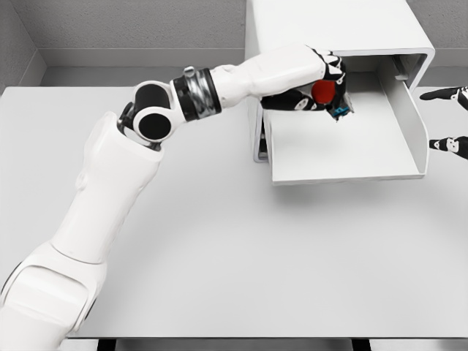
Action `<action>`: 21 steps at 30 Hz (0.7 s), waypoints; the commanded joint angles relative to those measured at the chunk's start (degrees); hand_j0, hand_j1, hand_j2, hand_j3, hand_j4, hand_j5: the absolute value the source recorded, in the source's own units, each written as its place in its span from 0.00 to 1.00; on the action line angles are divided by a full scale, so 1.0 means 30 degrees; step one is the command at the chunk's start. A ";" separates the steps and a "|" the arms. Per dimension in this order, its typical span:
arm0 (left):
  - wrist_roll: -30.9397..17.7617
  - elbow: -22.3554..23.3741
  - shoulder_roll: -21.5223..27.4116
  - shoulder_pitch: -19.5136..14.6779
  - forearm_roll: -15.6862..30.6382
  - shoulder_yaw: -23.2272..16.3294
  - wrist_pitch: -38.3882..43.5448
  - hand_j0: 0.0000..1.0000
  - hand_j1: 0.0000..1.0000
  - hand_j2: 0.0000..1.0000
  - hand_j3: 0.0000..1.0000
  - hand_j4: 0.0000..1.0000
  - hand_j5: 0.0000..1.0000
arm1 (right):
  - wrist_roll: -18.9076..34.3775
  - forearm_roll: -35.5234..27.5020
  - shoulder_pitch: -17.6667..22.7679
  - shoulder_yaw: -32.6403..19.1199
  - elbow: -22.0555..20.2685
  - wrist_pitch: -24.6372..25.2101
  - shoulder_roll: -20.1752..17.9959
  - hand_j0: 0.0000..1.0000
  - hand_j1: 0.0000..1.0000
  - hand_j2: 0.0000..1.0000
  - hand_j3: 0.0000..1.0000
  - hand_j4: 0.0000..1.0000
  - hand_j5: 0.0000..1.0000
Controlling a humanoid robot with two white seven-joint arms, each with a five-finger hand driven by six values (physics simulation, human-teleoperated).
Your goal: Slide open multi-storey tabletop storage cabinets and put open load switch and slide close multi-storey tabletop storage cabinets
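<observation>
A white table (234, 256) stands against grey textured walls (131, 25), evenly lit.

The flat pale grey table (219, 278) looks matt and smooth, without grain or sheen. On its far side the boxy white storage cabinet (329, 22) has the look of smooth painted metal or plastic, faintly satin; its pulled-out white drawer (344, 157) shares that finish. Over the drawer, the left hand (311, 88) has glossy black fingers, and the white arm shell behind it looks like shiny moulded plastic with a ribbed metallic ring. The small red-knobbed load switch (325, 93) in that hand looks like glossy plastic.
</observation>
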 commanded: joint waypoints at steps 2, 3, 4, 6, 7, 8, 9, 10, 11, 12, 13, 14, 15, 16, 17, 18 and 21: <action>0.0023 0.0783 -0.0033 -0.0088 -0.0118 0.0003 0.0078 0.33 0.33 0.33 0.33 0.33 0.33 | 0.0042 -0.0256 0.0205 -0.0047 0.0024 -0.0004 -0.0106 0.69 0.69 0.69 0.69 0.69 0.69; 0.0023 0.0783 -0.0033 -0.0176 -0.0236 0.0003 0.0078 0.35 0.35 0.35 0.35 0.35 0.35 | 0.0042 -0.0256 0.0293 -0.0281 -0.0005 -0.0004 -0.0106 0.69 0.69 0.69 0.69 0.69 0.69; 0.0023 0.0813 -0.0033 -0.0235 -0.0266 0.0003 0.0078 0.36 0.36 0.36 0.36 0.36 0.36 | 0.0042 -0.0285 0.0439 -0.0310 -0.0005 -0.0004 -0.0106 0.69 0.69 0.69 0.69 0.69 0.69; 0.0023 0.0783 -0.0033 -0.0294 -0.0266 0.0003 0.0049 0.59 0.59 0.59 0.59 0.59 0.59 | 0.0013 -0.0256 0.0469 -0.0310 0.0024 -0.0004 -0.0106 0.69 0.69 0.69 0.69 0.69 0.69; 0.0023 0.0754 -0.0033 -0.0294 -0.0266 0.0003 0.0049 0.71 0.71 0.71 0.71 0.71 0.71 | 0.0042 -0.0256 0.0469 -0.0310 0.0024 -0.0004 -0.0106 0.69 0.69 0.69 0.69 0.69 0.69; 0.0023 0.0637 -0.0033 -0.0294 -0.0266 0.0003 -0.0010 0.75 0.75 0.75 0.75 0.75 0.75 | 0.0012 -0.0256 0.0469 -0.0310 0.0024 -0.0004 -0.0106 0.69 0.69 0.69 0.69 0.69 0.69; 0.0023 0.0608 -0.0033 -0.0294 -0.0266 0.0003 -0.0010 0.77 0.77 0.77 0.77 0.77 0.77 | 0.0042 -0.0256 0.0469 -0.0310 0.0024 -0.0004 -0.0106 0.69 0.69 0.69 0.69 0.69 0.69; 0.0023 0.0579 -0.0033 -0.0294 -0.0266 0.0003 -0.0039 0.78 0.78 0.78 0.78 0.78 0.78 | 0.0042 -0.0256 0.0469 -0.0310 -0.0005 -0.0004 -0.0106 0.69 0.69 0.69 0.69 0.69 0.69; 0.0023 0.0549 -0.0033 -0.0294 -0.0266 0.0003 -0.0068 0.80 0.80 0.80 0.80 0.80 0.80 | 0.0042 -0.0256 0.0469 -0.0310 -0.0005 -0.0004 -0.0106 0.69 0.69 0.69 0.69 0.69 0.69; 0.0023 0.0578 -0.0033 -0.0294 -0.0266 0.0003 -0.0068 0.81 0.81 0.81 0.81 0.81 0.81 | 0.0042 -0.0227 0.0470 -0.0310 -0.0005 -0.0004 -0.0106 0.69 0.69 0.69 0.69 0.69 0.69; 0.0023 0.0578 -0.0033 -0.0294 -0.0266 0.0003 -0.0068 0.81 0.81 0.81 0.81 0.81 0.81 | 0.0042 -0.0227 0.0528 -0.0281 0.0024 -0.0004 -0.0106 0.69 0.69 0.69 0.69 0.69 0.69; 0.0023 0.0578 -0.0033 -0.0294 -0.0266 0.0003 -0.0068 0.81 0.81 0.81 0.81 0.81 0.81 | 0.0042 -0.0227 0.0703 -0.0310 0.0024 -0.0004 -0.0106 0.69 0.69 0.69 0.69 0.69 0.69; 0.0023 0.0578 -0.0033 -0.0294 -0.0266 0.0003 -0.0068 0.81 0.81 0.81 0.81 0.81 0.81 | 0.0042 -0.0227 0.0762 -0.0310 0.0054 -0.0004 -0.0106 0.69 0.69 0.69 0.69 0.69 0.69; 0.0023 0.0549 -0.0033 -0.0294 -0.0266 0.0003 -0.0068 0.81 0.81 0.81 0.81 0.81 0.81 | 0.0042 -0.0227 0.0762 -0.0310 0.0112 -0.0004 -0.0106 0.69 0.69 0.69 0.69 0.69 0.69; 0.0023 0.0549 -0.0033 -0.0294 -0.0266 0.0003 -0.0098 0.81 0.81 0.81 0.81 0.81 0.81 | 0.0013 -0.0227 0.0850 -0.0310 0.0142 -0.0004 -0.0106 0.69 0.69 0.69 0.69 0.69 0.69; 0.0023 0.0549 -0.0033 -0.0294 -0.0266 -0.0026 -0.0098 0.81 0.81 0.81 0.81 0.81 0.81 | 0.0012 -0.0227 0.1025 -0.0485 0.0142 -0.0004 -0.0106 0.69 0.69 0.69 0.69 0.69 0.69; 0.0023 0.0549 -0.0033 -0.0294 -0.0646 0.0003 -0.0127 0.81 0.81 0.81 0.81 0.81 0.81 | 0.0012 -0.0256 0.1289 -0.0692 0.0142 -0.0004 -0.0106 0.69 0.69 0.69 0.69 0.69 0.69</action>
